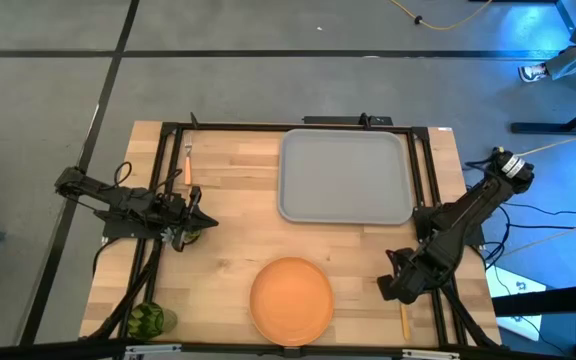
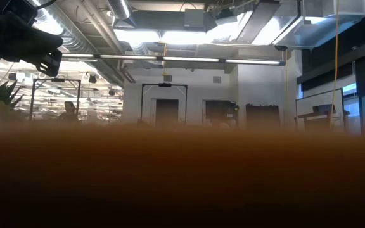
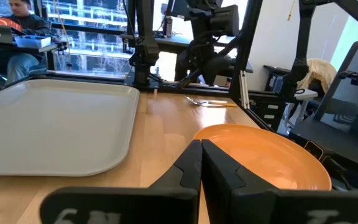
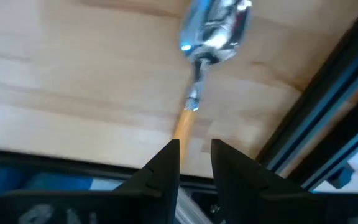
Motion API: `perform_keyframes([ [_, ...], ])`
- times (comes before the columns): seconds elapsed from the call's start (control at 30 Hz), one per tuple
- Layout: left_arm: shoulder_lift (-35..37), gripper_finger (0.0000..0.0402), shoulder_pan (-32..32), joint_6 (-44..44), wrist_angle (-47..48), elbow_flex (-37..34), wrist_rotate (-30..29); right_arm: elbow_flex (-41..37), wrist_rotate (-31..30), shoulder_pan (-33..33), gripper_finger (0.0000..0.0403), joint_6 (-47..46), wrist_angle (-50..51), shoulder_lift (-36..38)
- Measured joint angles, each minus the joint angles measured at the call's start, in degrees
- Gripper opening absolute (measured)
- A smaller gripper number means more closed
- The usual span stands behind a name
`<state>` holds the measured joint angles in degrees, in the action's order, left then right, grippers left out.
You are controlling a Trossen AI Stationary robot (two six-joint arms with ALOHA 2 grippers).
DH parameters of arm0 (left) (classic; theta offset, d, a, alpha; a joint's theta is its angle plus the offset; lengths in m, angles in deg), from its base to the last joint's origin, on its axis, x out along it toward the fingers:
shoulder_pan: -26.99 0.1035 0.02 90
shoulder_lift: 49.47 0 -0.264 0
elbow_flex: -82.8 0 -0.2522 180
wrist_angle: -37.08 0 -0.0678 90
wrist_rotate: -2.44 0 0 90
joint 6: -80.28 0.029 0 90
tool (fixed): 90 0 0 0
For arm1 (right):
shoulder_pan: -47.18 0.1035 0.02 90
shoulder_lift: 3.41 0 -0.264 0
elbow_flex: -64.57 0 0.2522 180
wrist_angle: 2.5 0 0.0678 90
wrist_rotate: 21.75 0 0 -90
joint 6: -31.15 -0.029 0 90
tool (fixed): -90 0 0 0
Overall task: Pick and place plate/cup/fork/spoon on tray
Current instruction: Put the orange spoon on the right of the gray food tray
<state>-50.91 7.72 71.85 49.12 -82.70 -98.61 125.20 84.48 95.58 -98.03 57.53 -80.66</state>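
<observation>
The right hand [image 1: 400,290] hangs low over the near right corner of the tabletop [image 1: 228,250], directly above the spoon [image 4: 207,56]. In the right wrist view its two fingers [image 4: 165,163] stand a small way apart, released, with the spoon's orange handle running toward the gap between them; they grasp nothing, and I cannot tell whether the tips touch the handle. The spoon lies flat on the wood, its silver bowl pointing away from the hand, close beside the black frame rail [image 4: 316,118] at the table's edge.

The left hand [image 1: 196,222] waits over the left part of the tabletop, pointing toward the middle. In the left wrist view its fingers [image 3: 188,168] are pressed together, clenched on nothing.

By count: one tray [image 1: 346,176], light grey, lying bare at the far middle of the tabletop; one plate [image 1: 291,299], orange, lying at the near edge, well apart from the tray and just left of the right hand; one fork [image 1: 188,165], lying near the far left corner beside the frame; one spoon. One spiky green plant [image 1: 146,321] stands at the near left corner. A bit of green shows just under the left hand, but whether it is the cup cannot be told.
</observation>
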Motion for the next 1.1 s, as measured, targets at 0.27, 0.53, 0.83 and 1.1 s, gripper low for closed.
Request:
perform_keyframes([
  [0.27,0.0,0.0,0.0,0.0,0.0,0.0,0.0,-5.4,-0.2,2.1,0.0097,-4.5,-10.2,0.0],
  [0.53,0.0,0.0,0.0,0.0,0.0,0.0,0.0,-8.4,-1.7,2.1,0.0097,-4.4,-11.8,-0.5],
  [0.83,0.0,0.0,0.0,0.0,0.0,0.0,0.0,-8.7,-2.4,2.1,0.0097,-4.5,-14.7,-5.7],
  [1.1,0.0,0.0,0.0,0.0,0.0,0.0,0.0,-8.5,-2.1,2.1,0.0097,-4.5,-16.7,-10.3],
])
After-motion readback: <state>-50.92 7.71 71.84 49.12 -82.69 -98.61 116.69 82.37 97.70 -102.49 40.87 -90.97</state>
